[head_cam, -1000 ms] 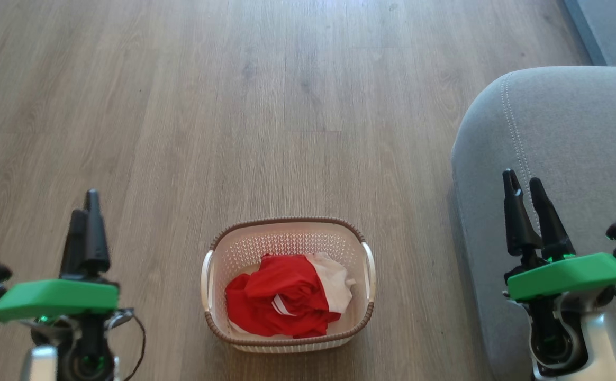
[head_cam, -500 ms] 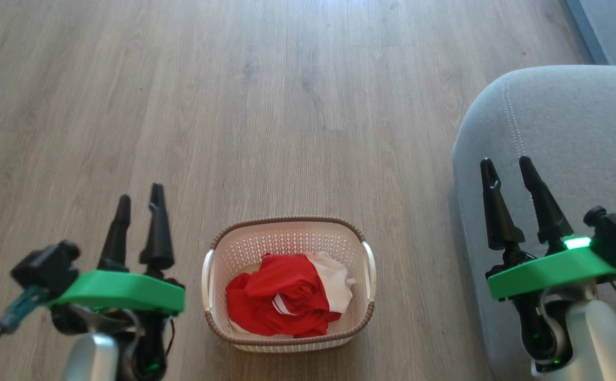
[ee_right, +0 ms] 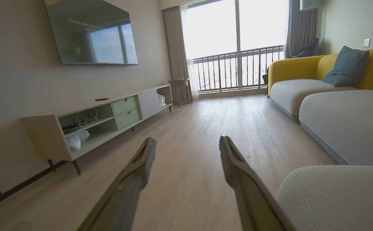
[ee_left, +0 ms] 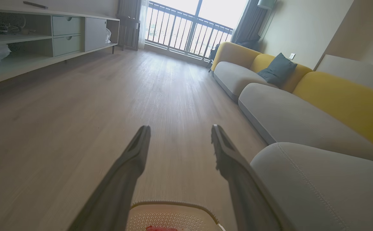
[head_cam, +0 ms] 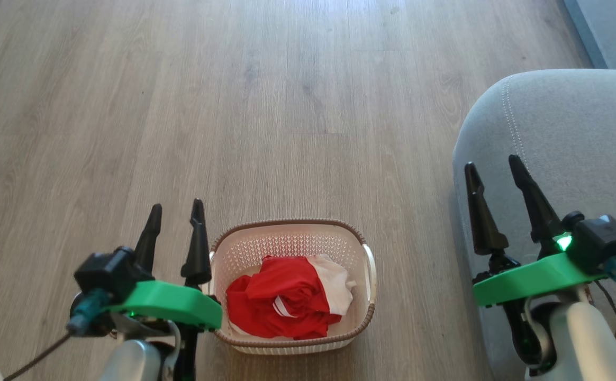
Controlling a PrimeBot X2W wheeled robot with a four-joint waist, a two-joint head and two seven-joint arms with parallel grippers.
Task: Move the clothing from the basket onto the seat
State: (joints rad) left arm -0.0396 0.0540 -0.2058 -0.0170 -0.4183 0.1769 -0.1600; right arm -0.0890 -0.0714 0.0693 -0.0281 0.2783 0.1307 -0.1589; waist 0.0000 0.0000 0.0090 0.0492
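Head view: red-and-white clothing [head_cam: 287, 296] is shown bunched in the oval basket [head_cam: 287, 222] on the floor [head_cam: 287, 106], grey seat [head_cam: 578, 132] to the right. L gripper [head_cam: 177, 205], beside the basket rim, and R gripper [head_cam: 491, 163], over the seat edge, are spread wide, nothing held. Fabric is judged light, soft, limp; best pinched at the raised red fold.

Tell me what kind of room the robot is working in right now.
Most likely a home living room: a wall-mounted TV above a low media cabinet, a long grey-and-yellow sofa, and a balcony railing beyond glass doors.
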